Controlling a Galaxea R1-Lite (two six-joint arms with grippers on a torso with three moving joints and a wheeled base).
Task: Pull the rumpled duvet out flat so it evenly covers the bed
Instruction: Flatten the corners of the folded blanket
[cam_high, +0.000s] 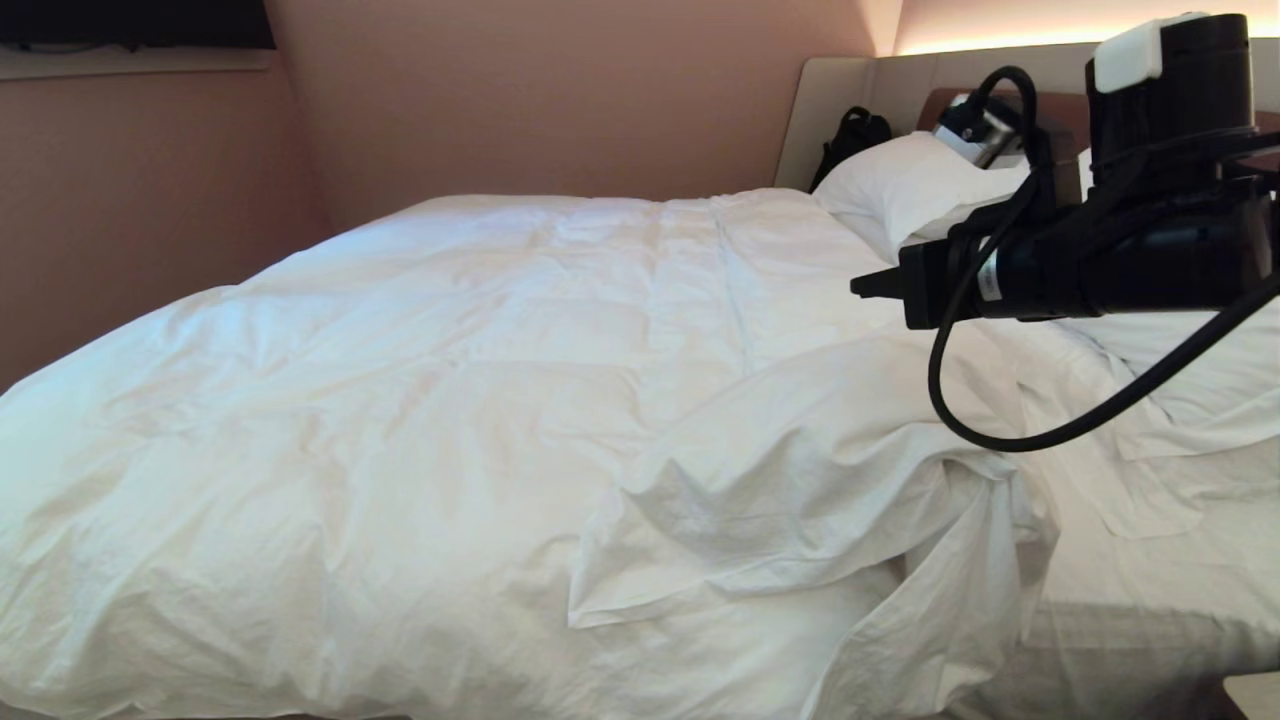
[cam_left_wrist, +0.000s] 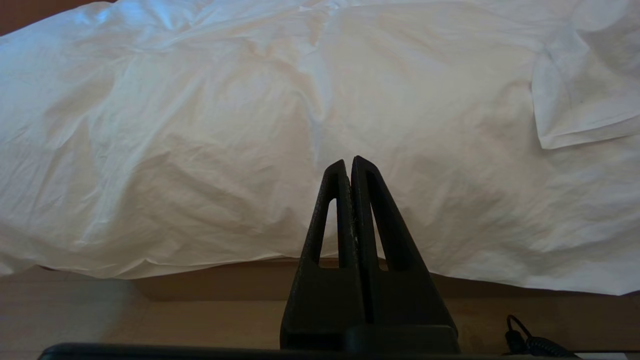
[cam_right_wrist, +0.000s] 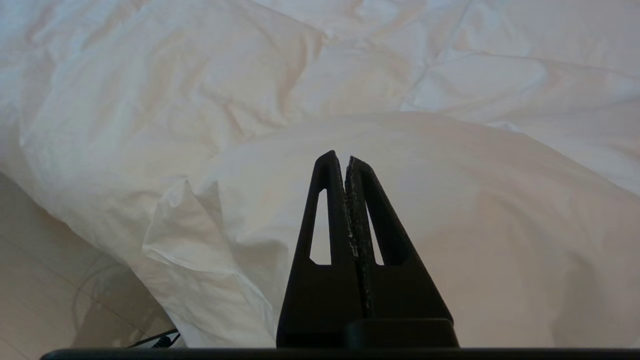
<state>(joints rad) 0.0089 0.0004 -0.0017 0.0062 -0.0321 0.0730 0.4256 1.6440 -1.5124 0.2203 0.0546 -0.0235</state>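
white duvet (cam_right_wrist: 450, 165) lies below the closed right gripper (cam_right_wrist: 346, 161).

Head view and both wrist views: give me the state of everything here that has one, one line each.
Puffy white quilted duvet: rumpled, near corner folded back, not yet flat.
White fitted sheet: exposed on the right.
White pillow: uncovered at the headboard.
Left gripper: jaws shut, empty, low by the bed's side.
Right gripper: jaws shut, no fabric visibly clamped, over the duvet fold.

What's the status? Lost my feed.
Left pincer shut, empty, off bed edge. Right pincer shut, empty, above puffy white quilted duvet, folded back near pillow. Nothing blocking.
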